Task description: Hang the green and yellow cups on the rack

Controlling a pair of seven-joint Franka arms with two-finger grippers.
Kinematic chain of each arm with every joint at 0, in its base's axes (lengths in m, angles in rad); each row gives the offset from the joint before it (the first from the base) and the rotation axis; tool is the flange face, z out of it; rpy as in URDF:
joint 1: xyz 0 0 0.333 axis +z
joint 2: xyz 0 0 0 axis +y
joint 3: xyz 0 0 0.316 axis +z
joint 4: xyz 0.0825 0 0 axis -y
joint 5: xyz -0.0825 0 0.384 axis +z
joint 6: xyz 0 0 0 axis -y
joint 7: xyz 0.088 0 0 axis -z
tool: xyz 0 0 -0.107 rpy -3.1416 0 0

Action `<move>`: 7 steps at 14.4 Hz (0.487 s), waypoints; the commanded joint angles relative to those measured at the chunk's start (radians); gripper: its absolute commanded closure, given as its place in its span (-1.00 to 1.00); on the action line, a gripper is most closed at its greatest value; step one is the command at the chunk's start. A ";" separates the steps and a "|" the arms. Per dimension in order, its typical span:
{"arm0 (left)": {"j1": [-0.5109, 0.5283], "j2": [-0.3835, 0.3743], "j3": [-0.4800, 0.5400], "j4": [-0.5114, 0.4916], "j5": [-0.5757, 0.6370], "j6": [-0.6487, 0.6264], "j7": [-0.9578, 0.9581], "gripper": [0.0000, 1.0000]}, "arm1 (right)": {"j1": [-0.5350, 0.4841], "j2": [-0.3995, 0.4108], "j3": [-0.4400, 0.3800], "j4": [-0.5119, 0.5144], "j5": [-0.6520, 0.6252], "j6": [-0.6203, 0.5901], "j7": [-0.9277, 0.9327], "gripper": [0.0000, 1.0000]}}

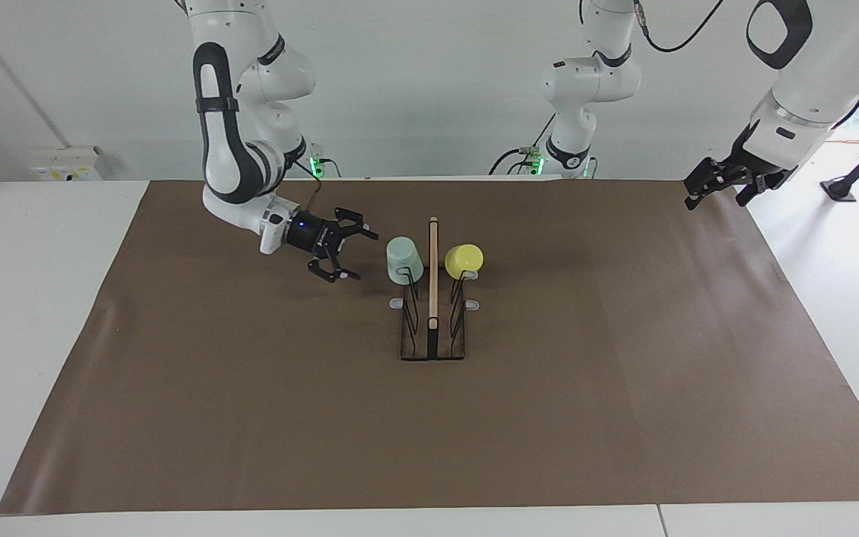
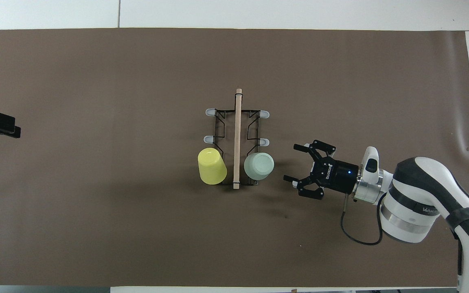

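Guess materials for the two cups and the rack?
Green cup and yellow cup: likely plastic, with opaque even colour and a matte to satin surface lacking sharp glints. Rack: thin black rods bent into shape, probably coated wire; its centre bar is pale tan, seemingly unfinished wood; the prong tips carry pale grey caps, maybe rubber or plastic.

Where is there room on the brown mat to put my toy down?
Most of the mat is bare: the wide stretch from the rack out to the edge farthest from the robots, and both ends. It is crowded only at the rack, where the green cup and yellow cup hang, with the right tool open beside the green cup.
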 commanded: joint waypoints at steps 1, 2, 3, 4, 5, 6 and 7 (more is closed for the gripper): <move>-0.005 -0.015 0.004 -0.020 -0.009 0.008 0.005 -1.00 | -0.096 -0.018 0.005 0.013 -0.138 -0.058 0.073 -1.00; -0.006 -0.015 0.004 -0.018 -0.009 0.008 0.005 -1.00 | -0.145 -0.012 0.005 0.051 -0.239 -0.078 0.127 -1.00; -0.005 -0.015 0.004 -0.018 -0.009 0.008 0.005 -1.00 | -0.188 -0.010 0.005 0.089 -0.345 -0.082 0.194 -1.00; -0.005 -0.015 0.004 -0.020 -0.009 0.008 0.005 -1.00 | -0.228 -0.004 0.007 0.138 -0.447 -0.107 0.270 -1.00; -0.005 -0.015 0.004 -0.018 -0.009 0.008 0.005 -1.00 | -0.251 0.005 0.005 0.175 -0.503 -0.137 0.321 -1.00; -0.005 -0.015 0.004 -0.018 -0.009 0.008 0.005 -1.00 | -0.270 0.016 0.005 0.216 -0.552 -0.166 0.367 -1.00; -0.005 -0.015 0.004 -0.020 -0.009 0.008 0.005 -1.00 | -0.285 0.025 0.005 0.261 -0.595 -0.182 0.413 -1.00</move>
